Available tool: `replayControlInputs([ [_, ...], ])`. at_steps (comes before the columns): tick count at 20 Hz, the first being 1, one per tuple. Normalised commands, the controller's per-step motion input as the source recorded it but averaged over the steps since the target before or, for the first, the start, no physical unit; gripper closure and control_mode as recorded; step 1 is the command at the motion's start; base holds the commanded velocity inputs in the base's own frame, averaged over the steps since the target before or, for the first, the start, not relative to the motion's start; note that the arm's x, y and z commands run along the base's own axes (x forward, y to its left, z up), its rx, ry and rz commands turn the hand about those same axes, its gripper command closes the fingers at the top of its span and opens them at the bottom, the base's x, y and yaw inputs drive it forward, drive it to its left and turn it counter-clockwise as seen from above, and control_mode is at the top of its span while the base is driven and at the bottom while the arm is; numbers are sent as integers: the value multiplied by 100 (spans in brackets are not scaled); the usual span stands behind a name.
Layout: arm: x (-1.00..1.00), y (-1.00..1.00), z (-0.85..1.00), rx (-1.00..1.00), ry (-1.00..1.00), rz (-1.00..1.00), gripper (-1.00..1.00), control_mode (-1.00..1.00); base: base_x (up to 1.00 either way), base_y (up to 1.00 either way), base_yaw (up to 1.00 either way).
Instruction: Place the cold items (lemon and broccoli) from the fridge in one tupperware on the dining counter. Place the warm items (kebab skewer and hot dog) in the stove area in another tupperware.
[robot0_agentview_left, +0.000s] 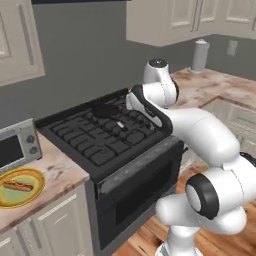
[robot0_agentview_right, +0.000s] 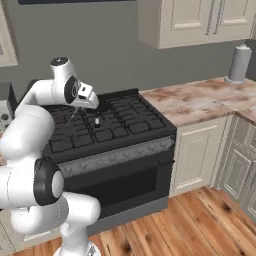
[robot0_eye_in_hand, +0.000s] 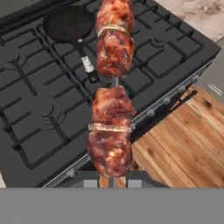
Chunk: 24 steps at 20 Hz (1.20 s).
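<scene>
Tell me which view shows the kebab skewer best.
The hand view: the kebab skewer runs up the frame above the stove, every meat chunk clear. In the right base view it's a thin sliver under the tool. The left base view doesn't make it out.

Grey wall (robot0_agentview_right: 115, 55), cream cabinets (robot0_agentview_right: 200, 20), seemingly wooden floor (robot0_agentview_right: 200, 220)

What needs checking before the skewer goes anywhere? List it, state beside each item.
1. Gripper shut on skewer: ok.
2. Skewer lifted off the stove: ok.
3. Meat pieces all on the stick: ok.
4. Pan out of the skewer's way: ok, it sits behind.
5. Hot dog on the yellow plate, not yet collected: ok.
6. Light grey tray ready to receive: cannot tell.
</scene>
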Motion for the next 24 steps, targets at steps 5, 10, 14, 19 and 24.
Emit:
replayControlInputs([
  [5,0,0,0,0,0,0,100,100,-67,47,-82],
  [10,0,0,0,0,0,0,100,100,-74,52,-75],
  [14,0,0,0,0,0,0,100,100,-74,44,-72],
  [19,0,0,0,0,0,0,100,100,-77,31,-69],
  [24,0,0,0,0,0,0,100,100,-77,3,-47],
])
